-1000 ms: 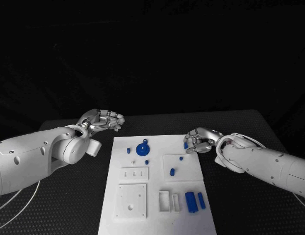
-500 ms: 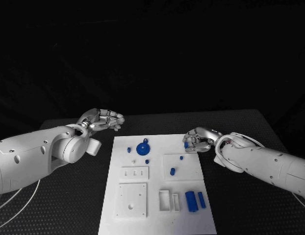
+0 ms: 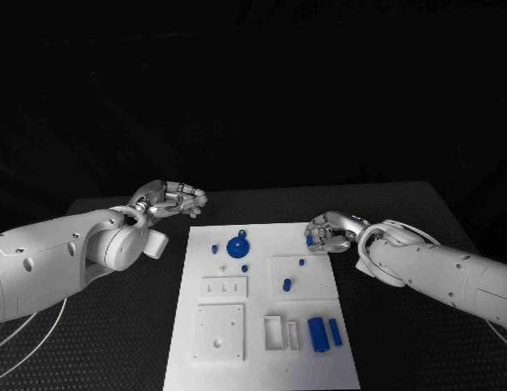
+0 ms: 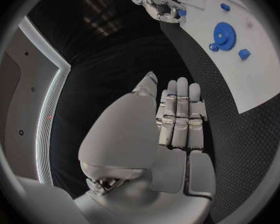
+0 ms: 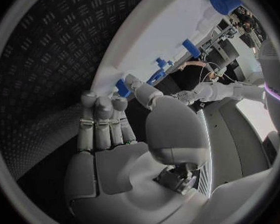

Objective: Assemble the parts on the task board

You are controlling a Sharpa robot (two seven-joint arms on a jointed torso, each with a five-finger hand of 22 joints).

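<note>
Nothing has visibly moved: the right robot hand point(image 3: 330, 231) is open around a small blue part point(image 3: 310, 241) at the task board point(image 3: 324, 244) edge, a light, stiff, slippery-looking piece best held by its sides, while the left robot hand point(image 3: 171, 199) hangs curled, empty, above the table point(image 3: 407, 204).

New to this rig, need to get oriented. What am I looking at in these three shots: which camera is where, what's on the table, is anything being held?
It is a two-armed robot with silver many-fingered hands at a black table. One picture looks down from the robot's head; the two round fisheye ones sit at each wrist, behind that arm's own hand.

In the middle lies the white task board, carrying small blue parts, among them a blue gear and a blue block.

The left hand hovers off the board's far left corner with curled fingers, holding nothing. The right hand is at the board's far right edge and has its fingers open around a small blue part.
</note>
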